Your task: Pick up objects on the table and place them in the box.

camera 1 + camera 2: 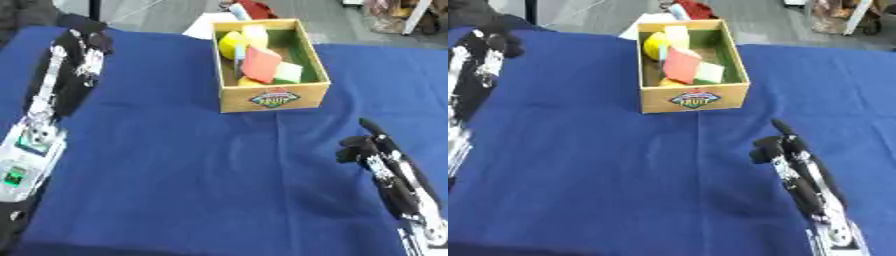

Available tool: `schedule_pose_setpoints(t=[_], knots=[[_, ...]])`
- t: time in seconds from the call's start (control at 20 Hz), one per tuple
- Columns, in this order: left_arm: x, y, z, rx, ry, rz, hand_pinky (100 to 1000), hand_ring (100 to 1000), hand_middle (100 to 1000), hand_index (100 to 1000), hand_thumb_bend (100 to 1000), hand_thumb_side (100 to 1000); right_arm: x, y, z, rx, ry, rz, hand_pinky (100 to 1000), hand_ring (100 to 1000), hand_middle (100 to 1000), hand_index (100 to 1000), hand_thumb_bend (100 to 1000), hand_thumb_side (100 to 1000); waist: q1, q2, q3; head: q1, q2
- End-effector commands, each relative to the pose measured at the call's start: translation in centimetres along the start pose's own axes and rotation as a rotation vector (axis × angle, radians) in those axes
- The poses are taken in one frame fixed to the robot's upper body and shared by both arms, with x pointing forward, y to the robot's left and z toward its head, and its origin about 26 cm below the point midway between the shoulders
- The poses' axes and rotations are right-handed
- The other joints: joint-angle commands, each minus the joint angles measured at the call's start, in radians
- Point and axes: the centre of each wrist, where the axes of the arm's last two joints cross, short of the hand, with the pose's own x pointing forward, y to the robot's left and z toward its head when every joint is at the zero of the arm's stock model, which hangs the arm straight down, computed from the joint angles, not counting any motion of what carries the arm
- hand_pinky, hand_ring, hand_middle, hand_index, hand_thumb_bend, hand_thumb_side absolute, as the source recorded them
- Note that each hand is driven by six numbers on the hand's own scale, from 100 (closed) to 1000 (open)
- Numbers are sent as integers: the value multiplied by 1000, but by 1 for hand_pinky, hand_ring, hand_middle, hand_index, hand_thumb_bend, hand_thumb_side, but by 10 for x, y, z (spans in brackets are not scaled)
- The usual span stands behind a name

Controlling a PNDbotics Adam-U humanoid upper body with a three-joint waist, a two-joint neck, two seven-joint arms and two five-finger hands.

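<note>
So basically everything that can be seen of the task's stuff is already sitting inside the open wooden box with the fruit label on its front wall (274,98). A red flat square piece (261,65) is leaned tilted in the middle, a rounded yellow lump (231,42) is tucked at the far left end, a pale yellow block (255,34) is beside it at the far end, and a pale green block (288,73) is lying toward the right wall. A bit of blue is poking up between them, but what it is can't be made out.

No loose object is seen anywhere on the blue tablecloth (192,165), so by the look of it the job is nearly or fully done, unless something is hidden outside the view.

The box's long axis is run away from the robot, front wall nearest. It's placed up and to the left of the black right hand (372,150), which is held low at the right side with fingers partly curled and nothing pinched in them. The black left hand (83,47) is raised at the far left, about level with the box; whether its fingers are spread or closed can't be told.

Plenty of bare cloth is left between both hands and the box. The table's far edge is just behind the box, so that's the tight side.
</note>
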Motion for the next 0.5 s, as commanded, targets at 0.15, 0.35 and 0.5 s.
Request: schedule_pose_setpoints(t=[0.15, 0.35, 0.5], knots=[[-3, -10, 10, 1, 25, 59, 736, 641, 621, 816, 100, 872, 10, -5, -6, -40, -48, 9, 644, 642, 653, 1000, 100, 613, -16, -17, -4, -12, 13], [-7, -15, 15, 0, 51, 76, 733, 635, 615, 802, 100, 878, 11, -5, -6, -53, -54, 10, 644, 642, 652, 1000, 100, 597, -16, -12, -4, -18, 13], [-8, -17, 17, -10, 55, 75, 733, 635, 615, 804, 100, 871, 12, -5, -6, -60, -54, 13, 644, 642, 650, 1000, 100, 585, -16, -10, -4, -24, 13]])
